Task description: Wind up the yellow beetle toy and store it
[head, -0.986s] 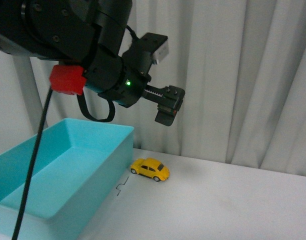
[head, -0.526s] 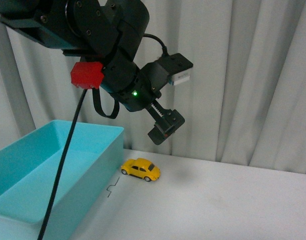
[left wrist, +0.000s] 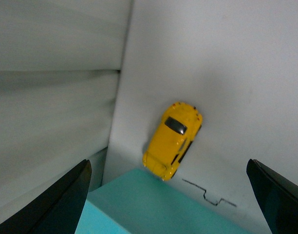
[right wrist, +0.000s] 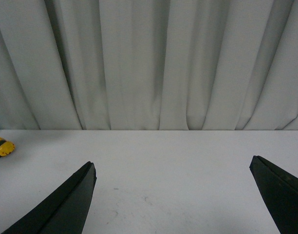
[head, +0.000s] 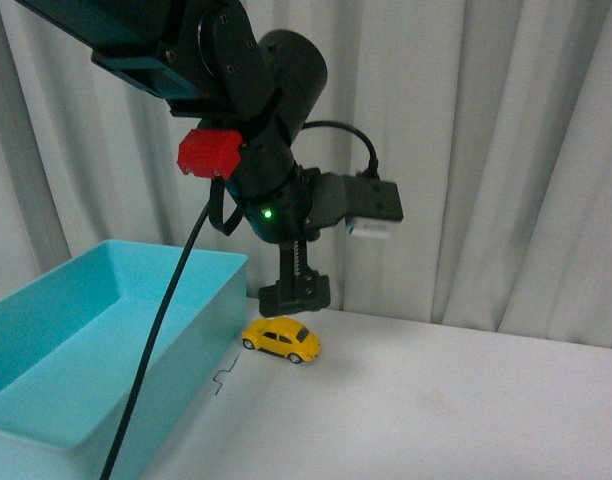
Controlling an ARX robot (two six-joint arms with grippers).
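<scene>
The yellow beetle toy (head: 281, 339) stands on the white table beside the far right corner of the turquoise bin (head: 106, 330). My left gripper (head: 296, 295) hangs open just above the toy, pointing down, and holds nothing. In the left wrist view the toy (left wrist: 173, 140) lies between the wide-open black fingers (left wrist: 51, 204), touching or nearly touching the bin's rim (left wrist: 154, 204). My right gripper (right wrist: 173, 204) is open and empty, low over bare table, and the toy (right wrist: 2, 146) shows small at the far left edge of its view.
A pale pleated curtain (head: 486, 150) closes off the back of the table. A small black squiggle mark (head: 226, 378) lies on the table in front of the toy. The left arm's black cable (head: 161, 320) hangs over the bin.
My left arm has swung from pointing sideways high above the table to pointing down, and the gripper has dropped to just above the toy. The toy has not moved on the table.
</scene>
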